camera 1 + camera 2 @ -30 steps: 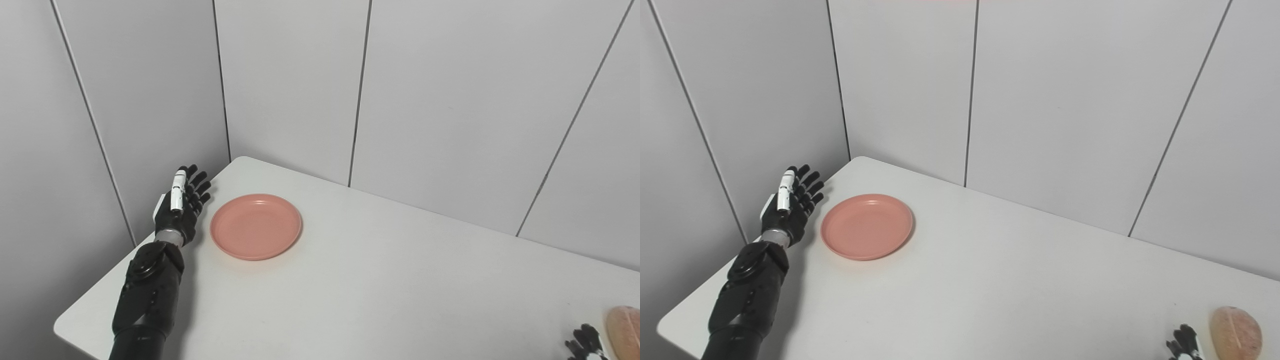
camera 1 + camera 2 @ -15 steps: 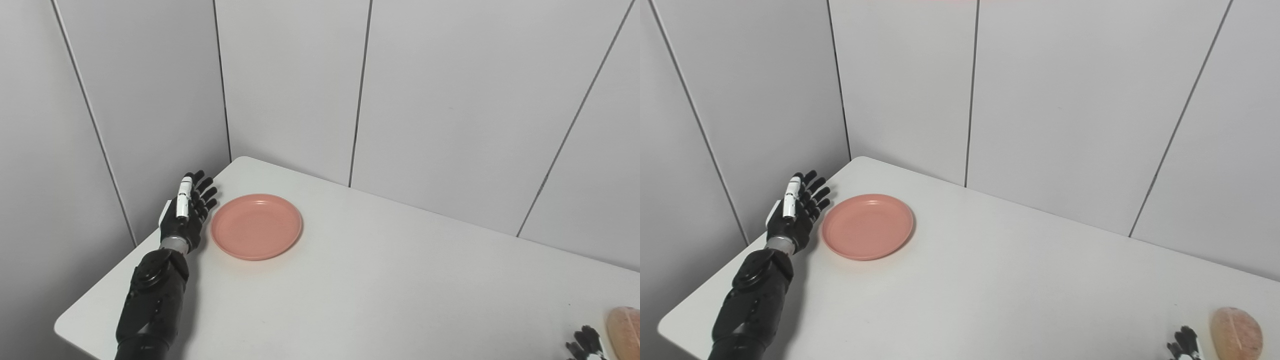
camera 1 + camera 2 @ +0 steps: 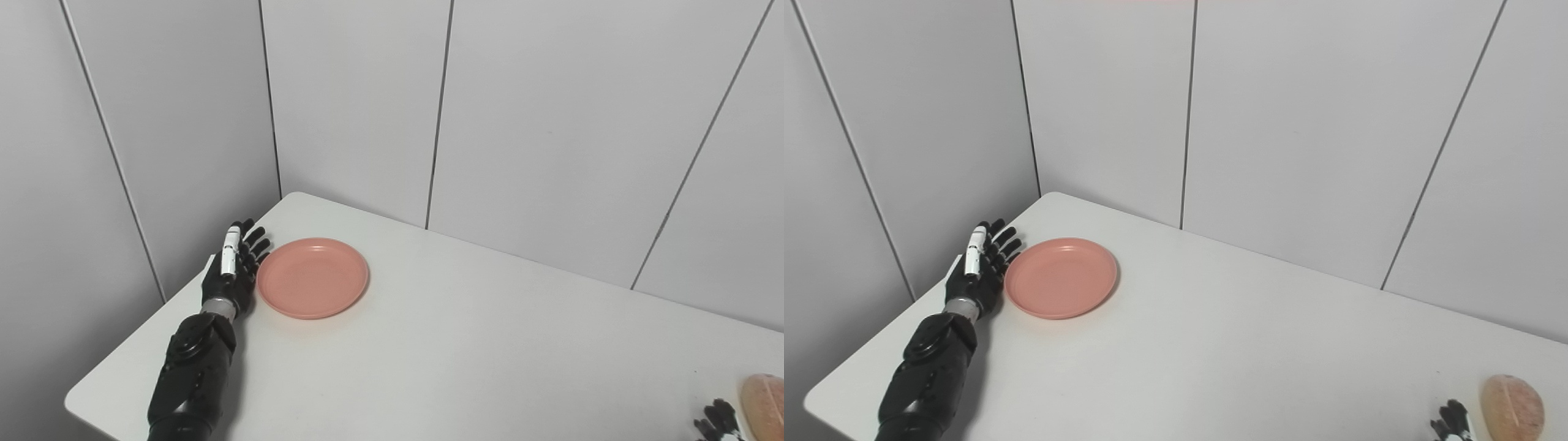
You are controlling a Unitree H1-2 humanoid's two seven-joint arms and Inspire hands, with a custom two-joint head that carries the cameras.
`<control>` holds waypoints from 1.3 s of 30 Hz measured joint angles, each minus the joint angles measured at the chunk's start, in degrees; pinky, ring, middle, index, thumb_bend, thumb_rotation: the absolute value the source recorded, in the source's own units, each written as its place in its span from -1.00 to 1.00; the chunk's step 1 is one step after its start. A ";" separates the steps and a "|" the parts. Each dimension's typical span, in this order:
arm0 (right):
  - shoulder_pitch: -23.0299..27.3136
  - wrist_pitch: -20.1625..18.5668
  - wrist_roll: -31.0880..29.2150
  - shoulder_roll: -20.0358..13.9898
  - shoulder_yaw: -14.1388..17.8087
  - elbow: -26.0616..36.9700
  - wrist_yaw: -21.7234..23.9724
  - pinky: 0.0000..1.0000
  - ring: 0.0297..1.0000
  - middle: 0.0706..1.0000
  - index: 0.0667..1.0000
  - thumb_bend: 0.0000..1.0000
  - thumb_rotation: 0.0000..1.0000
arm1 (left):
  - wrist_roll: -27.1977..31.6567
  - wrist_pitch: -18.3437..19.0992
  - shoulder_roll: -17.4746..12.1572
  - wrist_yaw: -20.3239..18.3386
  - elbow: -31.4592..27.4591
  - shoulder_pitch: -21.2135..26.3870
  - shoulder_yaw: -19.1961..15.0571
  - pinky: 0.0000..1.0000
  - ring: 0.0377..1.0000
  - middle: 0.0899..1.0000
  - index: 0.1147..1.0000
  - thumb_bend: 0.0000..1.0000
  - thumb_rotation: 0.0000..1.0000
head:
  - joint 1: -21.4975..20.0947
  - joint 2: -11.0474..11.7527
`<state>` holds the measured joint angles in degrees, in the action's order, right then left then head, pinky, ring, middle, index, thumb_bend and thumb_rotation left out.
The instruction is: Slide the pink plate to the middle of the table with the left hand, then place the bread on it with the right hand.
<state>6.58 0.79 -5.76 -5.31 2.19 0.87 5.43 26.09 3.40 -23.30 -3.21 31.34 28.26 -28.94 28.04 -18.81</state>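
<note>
Round pink plate (image 3: 313, 278), shallow, raised rim, matte salmon, empty, flat on white table (image 3: 465, 343); no long axis, hollow face up. Immediately right of left hand (image 3: 231, 272), near rim right against the fingers (image 3: 257, 245); whether touching, cannot tell. Left hand on edge, fingers straight and slightly spread, pointing away toward the wall, palm turned to the plate, holding nothing.

Bread (image 3: 1511, 407): oval loaf, pale tan-orange with a lengthwise score line, long axis running roughly away from the robot, lying just right of right hand (image 3: 1453, 422). Right hand mostly cut off at the bottom edge, only dark fingertips showing; spread or closed, cannot tell. Bread well apart from the plate, far across the table.
</note>
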 measured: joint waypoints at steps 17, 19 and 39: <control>0.00 0.00 -0.17 -0.33 0.08 -0.01 0.26 1.00 0.98 0.97 0.97 -0.68 1.00 | 0.29 -2.84 -0.24 -0.71 3.07 0.65 -0.82 0.89 0.89 0.89 0.84 -0.44 1.00 | 0.00 -0.35; 0.00 0.00 -0.28 -0.34 0.07 0.00 0.27 1.00 0.98 0.97 0.97 -0.68 1.00 | 0.40 -2.89 -0.34 -1.34 3.40 0.77 -0.77 0.89 0.89 0.89 0.84 -0.43 1.00 | 0.00 -0.35; -0.21 -1.08 0.81 0.54 -0.16 1.93 -0.94 0.95 0.90 0.90 0.88 -0.59 1.00 | 0.14 -4.26 0.56 -2.31 6.04 2.72 2.88 0.87 0.83 0.82 0.78 -0.48 1.00 | -2.11 -1.32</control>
<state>6.37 -0.29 -4.94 -4.77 2.03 2.80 4.49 26.23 -0.86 -22.75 -5.52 37.38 30.98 -26.07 25.93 -20.13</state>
